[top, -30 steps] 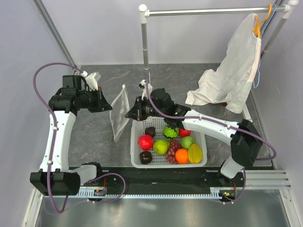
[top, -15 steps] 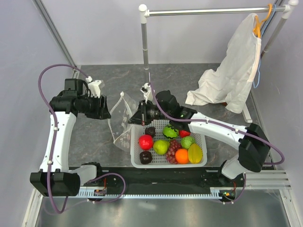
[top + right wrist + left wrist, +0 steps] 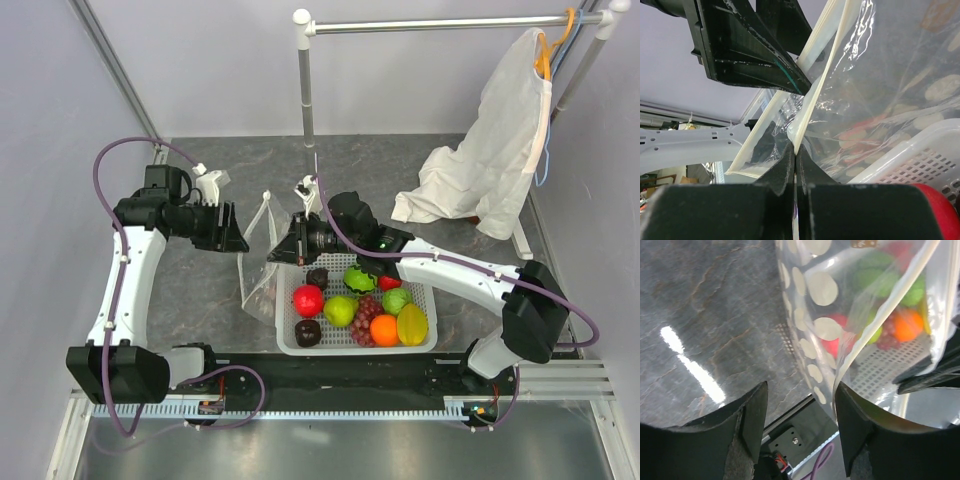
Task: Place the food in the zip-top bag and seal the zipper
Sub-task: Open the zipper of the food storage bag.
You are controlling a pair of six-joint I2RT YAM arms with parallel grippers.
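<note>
The zip-top bag (image 3: 258, 268), clear with white dots (image 3: 821, 288), hangs slack just left of the white basket. My right gripper (image 3: 281, 250) is shut on its zipper (image 3: 816, 93), pinching the whitish strip between the fingertips (image 3: 795, 150). My left gripper (image 3: 238, 236) stands open a little left of the bag; the zipper strip (image 3: 875, 330) runs down close to its right finger (image 3: 852, 422), with the bag's edge between the jaws. The food lies in the basket: a red apple (image 3: 308, 300), round green fruits (image 3: 340, 311), and dark brown pieces (image 3: 308, 332).
The white mesh basket (image 3: 432, 346) sits at the near middle and also holds an orange, grapes and a yellow fruit. A white garment (image 3: 490, 150) hangs from a metal rack (image 3: 306, 90) at the back right. The black base rail runs along the near edge.
My left gripper opened and let go of the bag, shifting slightly toward the near edge. The bag, stretched before, now sags from my right gripper alone.
</note>
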